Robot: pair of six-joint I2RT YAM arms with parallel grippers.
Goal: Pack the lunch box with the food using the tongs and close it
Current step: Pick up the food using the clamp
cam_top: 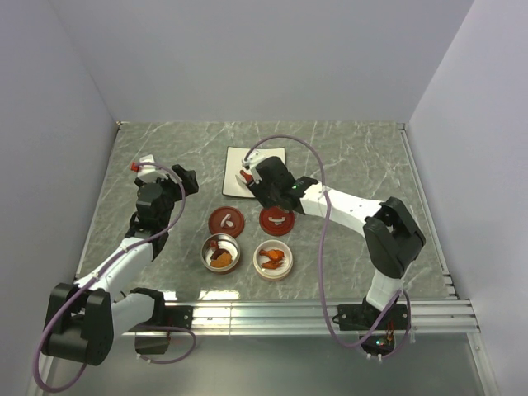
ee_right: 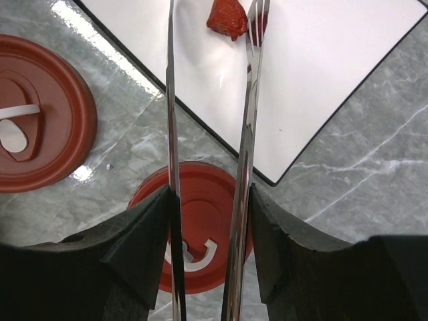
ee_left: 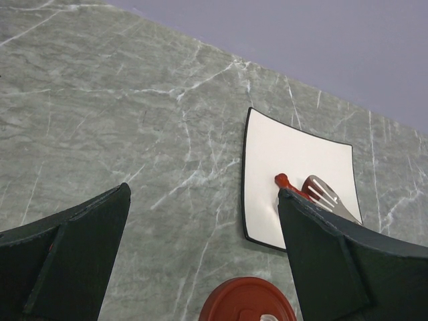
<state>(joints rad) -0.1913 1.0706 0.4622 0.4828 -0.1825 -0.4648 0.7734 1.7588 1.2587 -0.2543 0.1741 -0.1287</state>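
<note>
My right gripper is shut on the tongs, one slim silver arm against each finger. The tong tips reach over the white plate. A red morsel of food lies between them, close to the slotted tip. The lunch box is a round metal tin and a round white bowl, each holding orange-brown food. My left gripper hangs open over bare table left of the plate, holding nothing. In its view the morsel and a tong tip show.
Two red lids with white curved handles lie between the plate and the tin and bowl; both also show below the tongs. One lid sits off to the right of the left gripper. Grey walls ring the marble table.
</note>
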